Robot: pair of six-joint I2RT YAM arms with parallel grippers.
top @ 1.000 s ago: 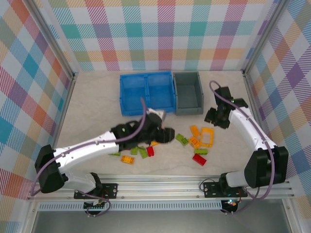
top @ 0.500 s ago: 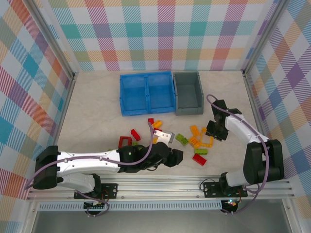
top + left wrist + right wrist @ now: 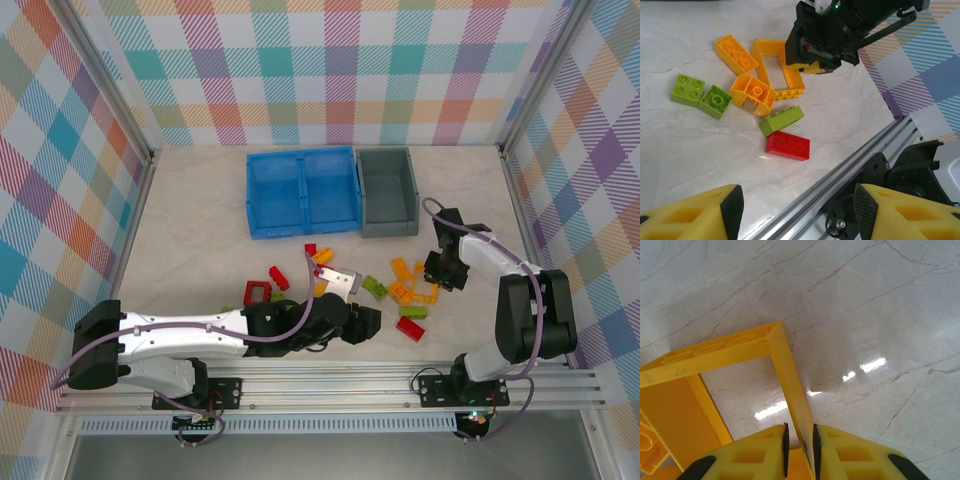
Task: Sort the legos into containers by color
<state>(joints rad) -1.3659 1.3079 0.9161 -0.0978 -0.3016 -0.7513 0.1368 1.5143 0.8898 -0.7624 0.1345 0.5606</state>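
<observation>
Right side: my right jaws are narrow, closing on one wall of the yellow frame (image 3: 789,375), which lies flat on the counter (image 3: 865,300). Left side: my left jaws are wide and unloaded, high over a red brick (image 3: 788,146) and a green brick (image 3: 781,120). The other bricks lie loose in front of the blue bin (image 3: 302,192) and the grey bin (image 3: 388,190).

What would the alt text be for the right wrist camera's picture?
The right gripper has one thin wall of a hollow yellow frame between its yellow fingers, seen from close above. Beneath them is a glossy, pale marbled table.
</observation>
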